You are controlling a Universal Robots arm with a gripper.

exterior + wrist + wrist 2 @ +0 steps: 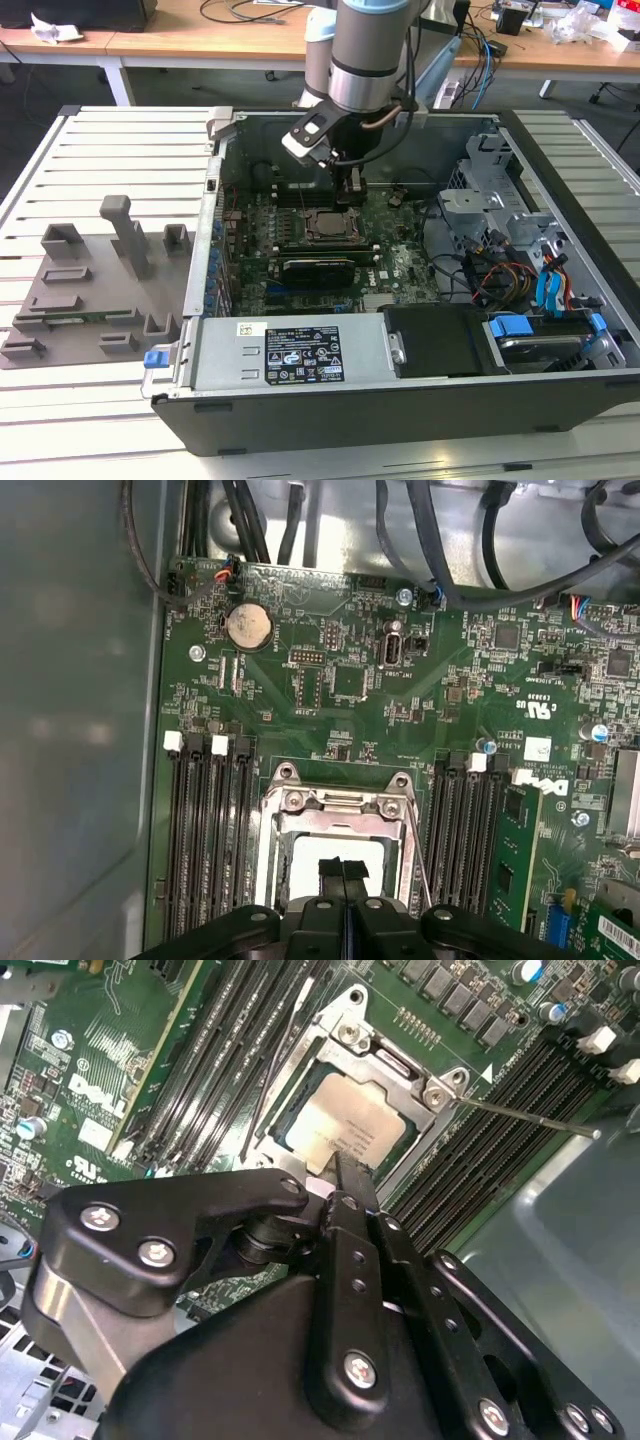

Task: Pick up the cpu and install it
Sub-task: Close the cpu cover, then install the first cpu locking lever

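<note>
Checking my feeds: the arm reaches down into the open PC case (pixel 400 415), which lies on its side on the slatted counter (pixel 120 140). The gripper (pixel 352 188) hangs low over the socket area, on the far half of the motherboard (pixel 400 265)

In the second wrist view the cpu (pixel 345 1120) sits flat in the socket with its silvery top up and the metal socket frame (pixel 385 1058) around its edges. The thin retention lever (pixel 530 1120) sticks out from one corner of the frame and crosses over the RAM slots (pixel 480 1170) beside it. I can't tell if it's latched

The gripper is pinched narrow in both wrist views. Its two black fingers (pixel 345 1185) are pressed against each other with nothing between them, so it's carrying nothing. The tips are right at one edge of the cpu, and I can't tell if they actually touch it

In the first wrist view the chip shows as a pale square inside the frame, partly behind the fingers. There are memory slots on both sides, and a coin cell battery (pixel 248 628) sits farther along the board

Outside the case, the grey tray (pixel 90 290) with its upright holders sits on the counter at the exterior view's left, just beside the case wall. A silver power supply (pixel 290 350) runs along the near wall inside
</note>
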